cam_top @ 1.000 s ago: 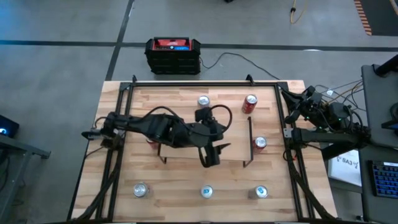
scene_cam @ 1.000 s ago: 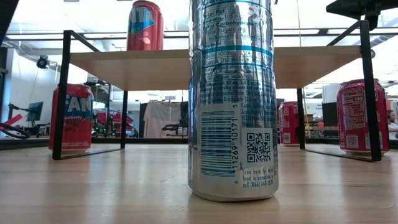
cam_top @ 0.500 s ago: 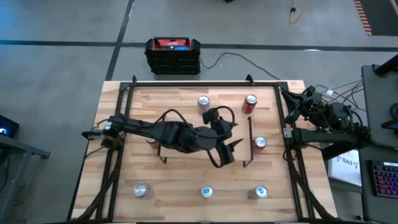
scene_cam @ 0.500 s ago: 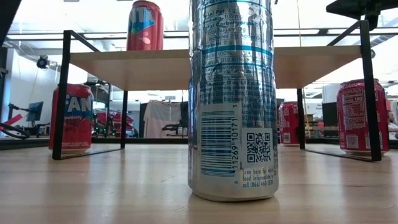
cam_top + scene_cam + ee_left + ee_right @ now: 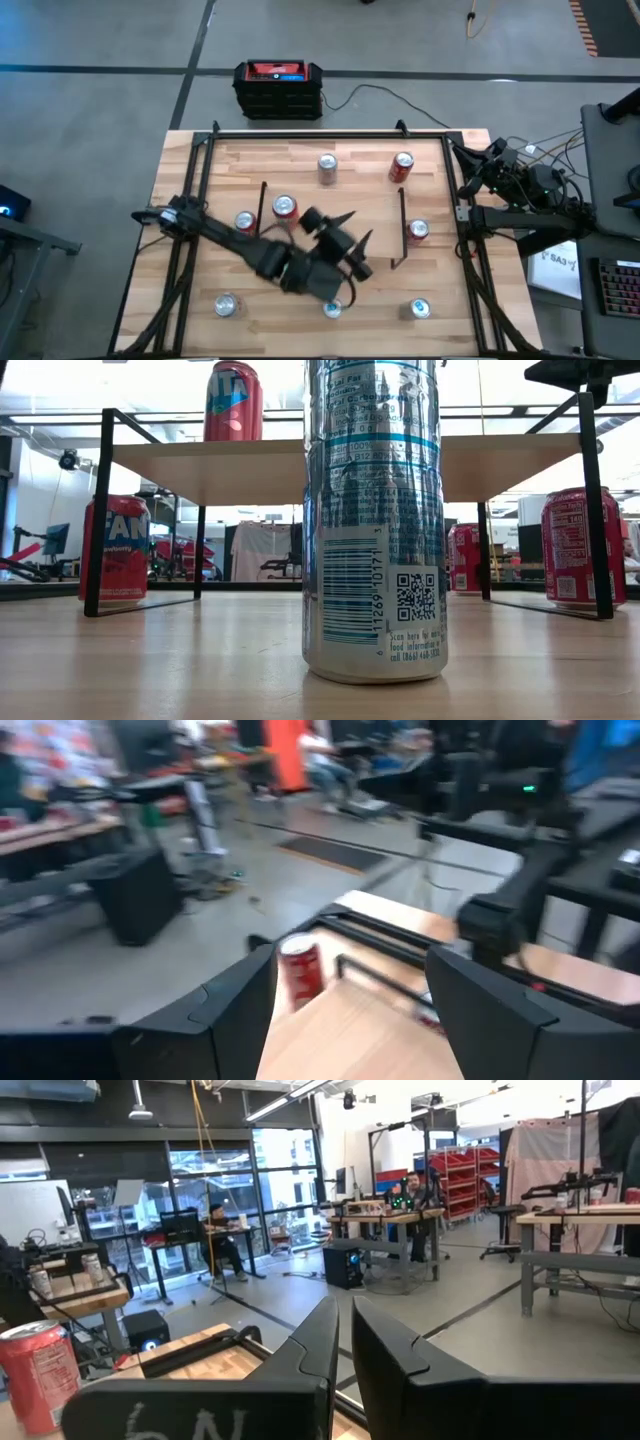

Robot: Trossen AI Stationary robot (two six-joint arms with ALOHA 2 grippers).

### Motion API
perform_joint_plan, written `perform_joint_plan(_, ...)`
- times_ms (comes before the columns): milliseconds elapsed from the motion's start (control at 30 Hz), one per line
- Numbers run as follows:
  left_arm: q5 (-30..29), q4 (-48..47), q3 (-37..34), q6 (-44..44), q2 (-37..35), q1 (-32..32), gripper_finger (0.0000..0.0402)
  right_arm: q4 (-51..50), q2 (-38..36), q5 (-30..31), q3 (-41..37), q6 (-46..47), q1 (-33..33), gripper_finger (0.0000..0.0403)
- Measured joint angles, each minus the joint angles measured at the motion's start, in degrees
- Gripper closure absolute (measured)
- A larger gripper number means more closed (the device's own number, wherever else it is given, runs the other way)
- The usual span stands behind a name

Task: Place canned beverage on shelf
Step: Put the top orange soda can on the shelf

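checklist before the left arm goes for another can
1. Left gripper empty: ok, fingers apart with nothing between them.
2. Red can placed on the shelf: ok, upright near its left end.
3. Room for another can: ok, the board right of that can is bare.
4. Right gripper out of the way: ok, shut and parked at the table's right edge.
5. Next can lined up: not ok, the gripper hangs over the shelf and no can sits between its fingers.
6. Clearance above the board: ok, the left gripper is well above it.
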Motion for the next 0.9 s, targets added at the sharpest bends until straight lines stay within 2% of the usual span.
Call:
perform_joint_plan(167,-16.05,-0.29,-5.75,-8.02,0.0,-4.53,0.0161,0.0,0.0,-0.01,0.0,0.0,0.02,0.038)
perform_joint_plan(200,-17.69,-0.26,-6.99,-9.54,-0.05,-5.3,0.0161,0.0,0.0,-0.02,0.01,0.0,0.01,0.038)
perform_joint_plan(333,-17.81,-1.31,-10.88,-11.93,-0.15,-6.92,0.0162,0.0,0.0,-0.02,0.02,0.0,0.02,0.038)
perform_joint_plan(533,-17.96,-2.32,-12.72,-15.27,-0.81,-6.46,0.017,0.0,0.0,0.0,0.01,0.0,0.02,0.038)
perform_joint_plan(700,-17.6,-2.39,-8.67,-9.25,-0.81,-5.15,0.017,0.0,0.0,0.0,0.01,0.01,0.01,0.038)
perform_joint_plan(800,-13.48,-2.2,-6.08,-9.31,-0.8,-4.44,0.017,0.02,0.0,0.0,0.01,0.02,0.02,0.038)
perform_joint_plan(900,-8.62,-2.03,-6.75,-17.51,-0.5,-4.19,0.017,0.02,0.0,0.0,0.0,0.0,0.0,0.038)
